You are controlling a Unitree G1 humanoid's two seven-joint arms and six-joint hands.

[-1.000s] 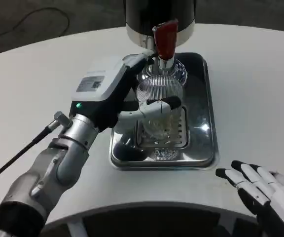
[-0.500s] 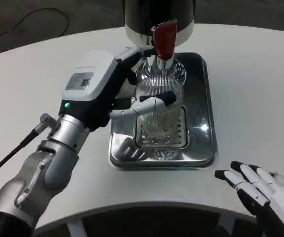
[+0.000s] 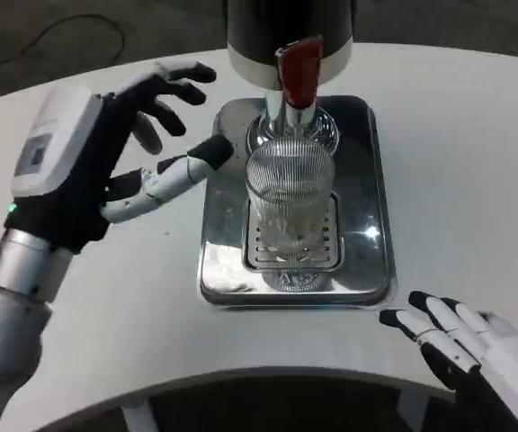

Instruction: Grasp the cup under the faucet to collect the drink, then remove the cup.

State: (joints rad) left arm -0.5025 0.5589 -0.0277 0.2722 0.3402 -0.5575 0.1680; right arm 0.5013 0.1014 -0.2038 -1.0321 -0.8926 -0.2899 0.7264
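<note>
Left hand half open, apart from cup under tap; right hand spread, idle — wrap cup squarely, mid-height, w/o tipping.

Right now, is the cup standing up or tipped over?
Standing up. The ribbed clear cup sits upright on the drip tray's grate, rim up, under the red faucet; neither hand touches it.

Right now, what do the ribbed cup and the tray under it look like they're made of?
The cup looks like clear glass or hard plastic: you see the grate through its fine vertical ribs. The tray looks like polished metal, probably stainless steel, since it mirrors the lights and the dispenser's base. The slotted grate under the cup seems to be the same shiny metal.
</note>
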